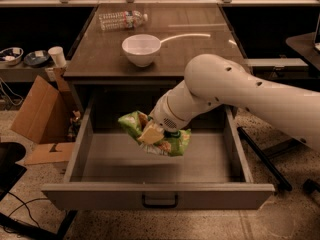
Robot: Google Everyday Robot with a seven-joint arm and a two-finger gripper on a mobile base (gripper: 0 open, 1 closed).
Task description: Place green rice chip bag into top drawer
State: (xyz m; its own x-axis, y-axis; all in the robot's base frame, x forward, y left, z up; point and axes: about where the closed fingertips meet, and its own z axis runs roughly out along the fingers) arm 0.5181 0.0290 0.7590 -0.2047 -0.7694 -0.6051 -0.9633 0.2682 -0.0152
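The green rice chip bag is crinkled and over the inside of the open top drawer, left of the drawer's middle. My gripper comes in from the right on the white arm and is opening to let go of the bag. The bag hangs a little above the grey drawer floor. The drawer stands pulled out wide, its flat front panel with a small black handle facing the camera.
On the tabletop behind the drawer stand a white bowl and a clear plastic water bottle lying on its side. A cardboard box leans at the left of the drawer. A black stand leg runs along the floor at the right.
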